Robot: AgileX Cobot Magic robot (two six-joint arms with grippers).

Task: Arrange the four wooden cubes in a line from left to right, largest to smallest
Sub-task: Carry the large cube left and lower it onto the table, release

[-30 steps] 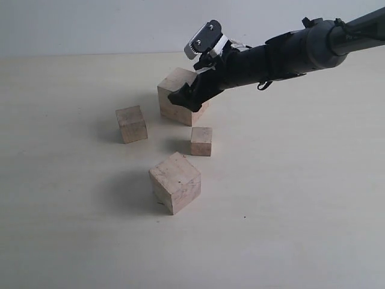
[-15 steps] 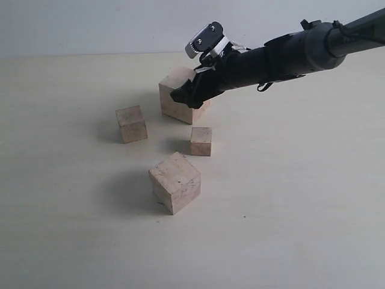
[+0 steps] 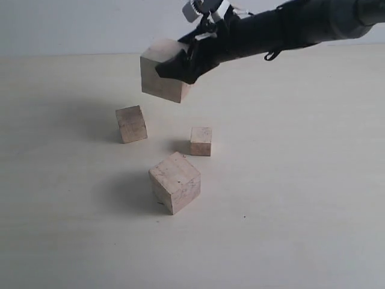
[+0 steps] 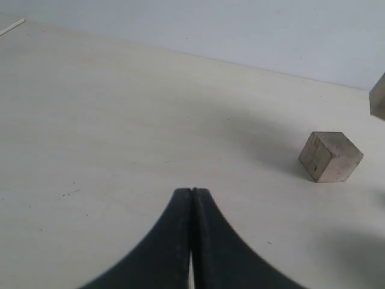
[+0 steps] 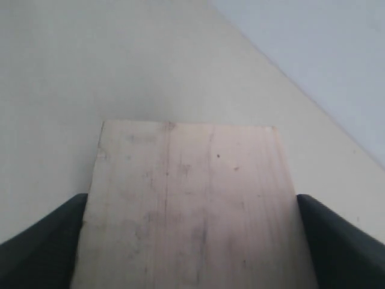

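My right gripper (image 3: 174, 67) is shut on a big wooden cube (image 3: 160, 72) and holds it in the air above the table, at the back. In the right wrist view this cube (image 5: 189, 198) fills the space between the two dark fingers (image 5: 42, 247). Three cubes rest on the table: a big one (image 3: 174, 182) at the front, a mid-sized one (image 3: 131, 123) on the left, and the smallest (image 3: 201, 141) on the right. My left gripper (image 4: 192, 191) is shut on nothing, well above bare table, with the mid-sized cube (image 4: 331, 156) some way beyond it. It does not show in the exterior view.
The pale table (image 3: 289, 180) runs back to a plain light wall (image 3: 90, 24). The right arm (image 3: 289, 30) reaches in from the upper right, above the table's back part. An edge of the lifted cube (image 4: 379, 96) shows in the left wrist view.
My right gripper has lifted the big cube off the table, carrying it up and a little to the left. The other three cubes have not moved.
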